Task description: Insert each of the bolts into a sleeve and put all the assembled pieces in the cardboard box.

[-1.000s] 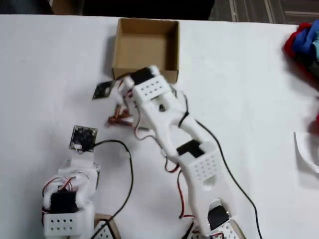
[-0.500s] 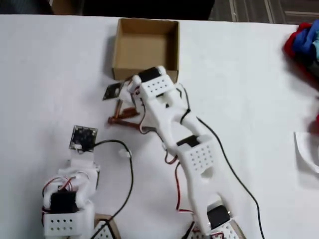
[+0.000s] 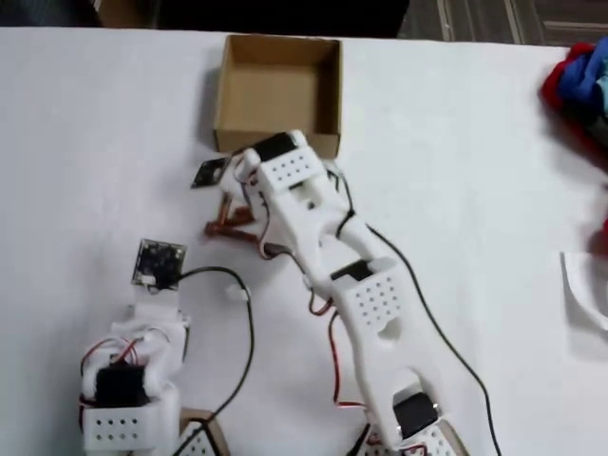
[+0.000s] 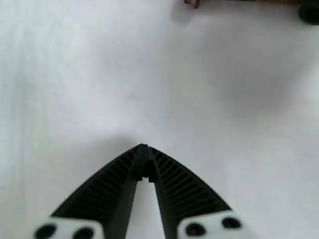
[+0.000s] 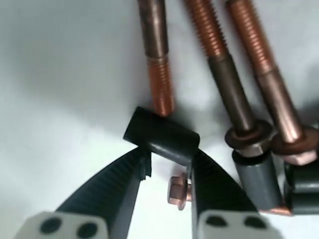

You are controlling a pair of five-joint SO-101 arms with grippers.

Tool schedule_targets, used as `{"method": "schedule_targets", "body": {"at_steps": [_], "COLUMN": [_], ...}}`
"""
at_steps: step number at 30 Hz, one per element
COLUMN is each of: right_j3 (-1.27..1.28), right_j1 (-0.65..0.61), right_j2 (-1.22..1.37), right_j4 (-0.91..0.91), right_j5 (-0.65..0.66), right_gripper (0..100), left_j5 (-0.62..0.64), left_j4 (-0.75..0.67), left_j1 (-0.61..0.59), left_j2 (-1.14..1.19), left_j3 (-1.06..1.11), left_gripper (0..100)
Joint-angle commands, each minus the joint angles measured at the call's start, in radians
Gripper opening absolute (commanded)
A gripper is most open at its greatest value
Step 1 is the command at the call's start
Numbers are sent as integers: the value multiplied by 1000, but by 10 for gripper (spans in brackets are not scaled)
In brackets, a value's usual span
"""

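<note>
Copper bolts (image 5: pixel 227 79), at least four in all, are seen lying close together on the white table (image 3: pixel 494 142), just in front of the cardboard box (image 3: pixel 275 90), outside it. The right gripper (image 5: pixel 169 165) is held over them w/ fingers spread. A black sleeve (image 5: pixel 162 135) lies crosswise against both fingertips, not between them, & is touched by the threaded end of one bolt. Further sleeves (image 5: pixel 256 179) are seen right by the heads of two other bolts. The copper hex head of another bolt shows in the finger gap. The left gripper (image 4: pixel 143 149) is seen over bare table, well apart from the box, fingers pressed together tip to tip.
</note>
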Motion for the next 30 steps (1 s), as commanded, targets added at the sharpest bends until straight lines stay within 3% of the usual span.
{"method": "schedule_targets", "body": {"at_steps": [1, 6, 9, 19, 30], "right_j3": [-78, -167, -198, -184, 173], "right_j1": [-2, -7, -10, -5, -114], "right_j2": [-12, -12, -12, -12, -176], "right_j4": [24, 58, 64, 74, 74], "right_j5": [-92, -215, -216, 181, 397], "right_gripper": [148, 248, 282, 283, 283], "left_j5": [3, 3, 3, 3, 3], "left_j4": [-6, -6, -6, -6, -6], "left_j1": [6, 6, 6, 6, 6], "left_j2": [-5, -5, -5, -5, -5], "left_j3": [21, 21, 21, 21, 21], "left_gripper": [28, 28, 28, 28, 28]}}
